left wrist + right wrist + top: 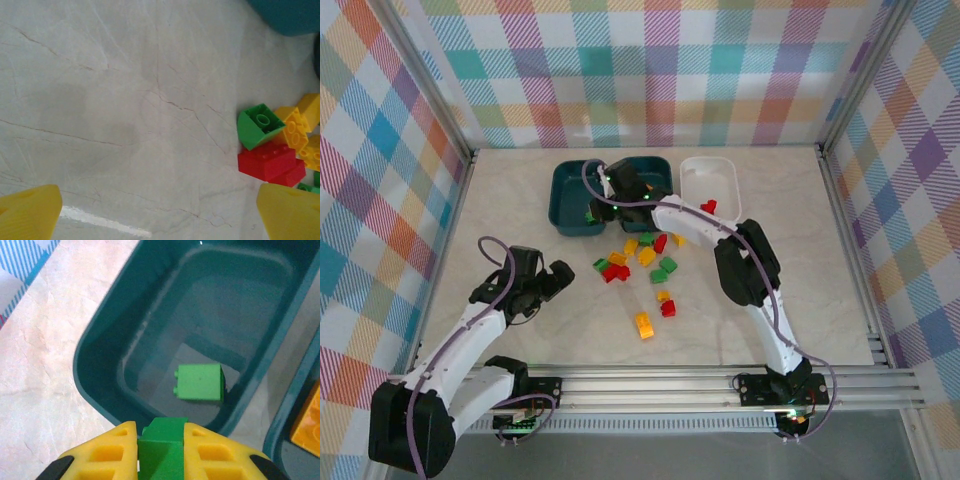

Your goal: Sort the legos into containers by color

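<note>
in the right wrist view the bottom edge cuts off the gripped green brick (162,447) and the right edge cuts off an orange brick (307,420), the right arm (690,218) hides much of the second teal bin (655,165), and the left wrist view crops a teal bin (287,15).

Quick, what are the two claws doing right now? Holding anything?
Left gripper: open, empty.
Right gripper: shut on a green lego.
</note>
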Motion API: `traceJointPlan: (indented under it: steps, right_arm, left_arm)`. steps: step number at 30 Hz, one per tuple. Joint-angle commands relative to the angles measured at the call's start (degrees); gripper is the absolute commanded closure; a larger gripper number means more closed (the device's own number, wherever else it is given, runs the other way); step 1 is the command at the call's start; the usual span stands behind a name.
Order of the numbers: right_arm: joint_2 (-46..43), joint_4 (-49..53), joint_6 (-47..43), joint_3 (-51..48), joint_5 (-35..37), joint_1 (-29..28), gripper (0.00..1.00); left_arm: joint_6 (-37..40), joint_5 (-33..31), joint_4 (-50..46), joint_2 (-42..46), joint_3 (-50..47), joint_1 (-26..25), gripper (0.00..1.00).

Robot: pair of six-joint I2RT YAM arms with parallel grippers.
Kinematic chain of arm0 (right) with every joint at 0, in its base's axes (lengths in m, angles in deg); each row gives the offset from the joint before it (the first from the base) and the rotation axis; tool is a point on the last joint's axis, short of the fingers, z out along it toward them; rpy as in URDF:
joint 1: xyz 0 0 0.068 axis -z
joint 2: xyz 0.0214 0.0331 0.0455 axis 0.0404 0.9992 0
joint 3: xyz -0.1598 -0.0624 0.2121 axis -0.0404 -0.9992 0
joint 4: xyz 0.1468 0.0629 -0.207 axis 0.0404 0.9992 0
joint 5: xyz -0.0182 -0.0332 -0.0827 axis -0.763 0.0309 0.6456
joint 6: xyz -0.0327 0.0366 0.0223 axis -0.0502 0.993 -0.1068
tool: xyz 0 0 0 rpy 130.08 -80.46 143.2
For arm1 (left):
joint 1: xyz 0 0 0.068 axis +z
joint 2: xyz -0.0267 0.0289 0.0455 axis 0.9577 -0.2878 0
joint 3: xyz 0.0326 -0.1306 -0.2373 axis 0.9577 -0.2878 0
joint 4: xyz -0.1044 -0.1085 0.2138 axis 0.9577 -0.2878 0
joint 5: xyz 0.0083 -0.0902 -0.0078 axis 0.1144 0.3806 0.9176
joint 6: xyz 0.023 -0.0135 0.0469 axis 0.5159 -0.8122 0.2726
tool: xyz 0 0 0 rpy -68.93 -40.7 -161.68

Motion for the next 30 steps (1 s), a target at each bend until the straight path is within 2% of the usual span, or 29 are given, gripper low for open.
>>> traceJointPlan:
  steps: [1, 11, 13, 15, 16, 19, 23, 30]
  right_arm:
    - [3.3, 1.2, -1.2, 4.4, -1.0, 0.1, 0.8]
    - [14.0, 10.6, -2.5, 22.2, 0.4, 0.2, 0.76]
    - [15.6, 13.4, -2.8, 25.7, 1.0, 0.2, 0.71]
    - [15.8, 15.0, -3.1, 26.9, 1.7, 0.2, 0.59]
    - [15.1, 15.1, -3.2, 26.5, 1.9, 0.2, 0.56]
    - [10.1, 12.8, -3.7, 21.4, 3.1, 0.1, 0.52]
    - [-1.8, 6.8, -3.3, 8.4, 4.9, 0.0, 0.52]
    - [-24.6, 2.4, 5.1, -26.6, 7.7, -2.9, 0.41]
  left_arm:
    - [0.9, 2.0, 0.5, 0.2, -1.2, 0.7, 0.0]
    - [1.2, 4.7, 1.5, -1.6, -1.5, 0.7, 0.0]
    - [1.4, 5.0, 1.3, -1.6, -1.3, 0.7, 0.0]
    - [1.7, 5.4, 1.3, -1.6, -1.0, 0.7, 0.0]
    - [1.8, 5.5, 1.1, -1.6, -0.9, 0.7, 0.0]
    - [2.2, 5.9, 1.1, -1.8, -0.3, 0.7, 0.0]
    - [2.3, 6.9, 2.0, -2.8, 0.6, 0.7, 0.0]
    - [0.1, 9.0, 7.9, -4.9, -1.1, -1.2, 0.0]
